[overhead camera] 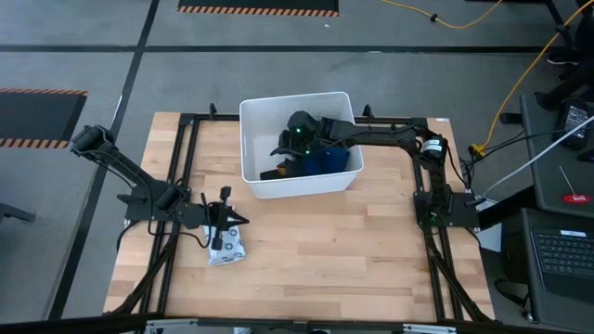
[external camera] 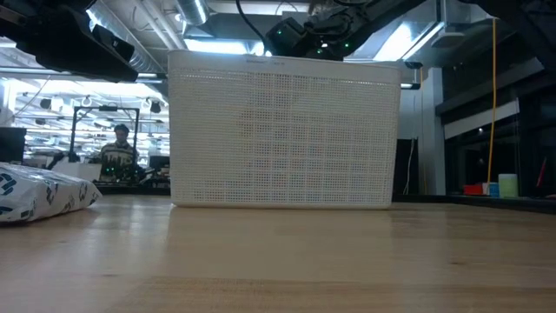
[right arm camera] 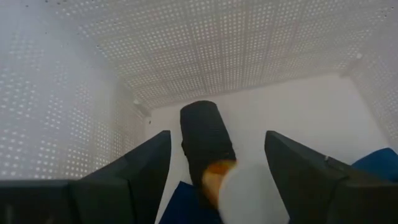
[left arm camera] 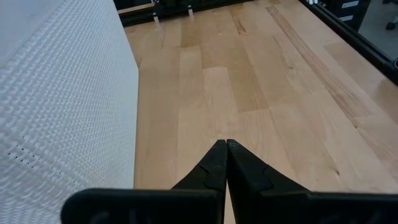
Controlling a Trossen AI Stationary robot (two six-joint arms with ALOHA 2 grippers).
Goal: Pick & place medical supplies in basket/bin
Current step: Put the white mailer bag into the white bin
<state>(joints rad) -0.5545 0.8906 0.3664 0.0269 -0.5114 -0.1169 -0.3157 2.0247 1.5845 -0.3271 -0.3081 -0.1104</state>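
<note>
The right gripper (right arm camera: 217, 180) hangs inside the white tub (overhead camera: 255, 181), fingers spread wide and gripping nothing; between them its wrist view shows the orange bottle (right arm camera: 233, 186) dropping in front of the black oblong (right arm camera: 205, 143), with the blue cloth (right arm camera: 379, 163) beside. From overhead the arm hides most of the bottle. The left gripper (left arm camera: 226, 146), pinched shut and empty, waits above the white packet (overhead camera: 226, 247) on the table (overhead camera: 334, 250).

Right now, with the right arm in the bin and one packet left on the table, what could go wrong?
The right gripper hangs open inside the bin, over the black oblong, orange bottle and blue cloth; withdrawing carelessly could snag the cloth or hit a wall. The left gripper is shut beside the packet, so descending now would likely push it, not grasp it.
</note>
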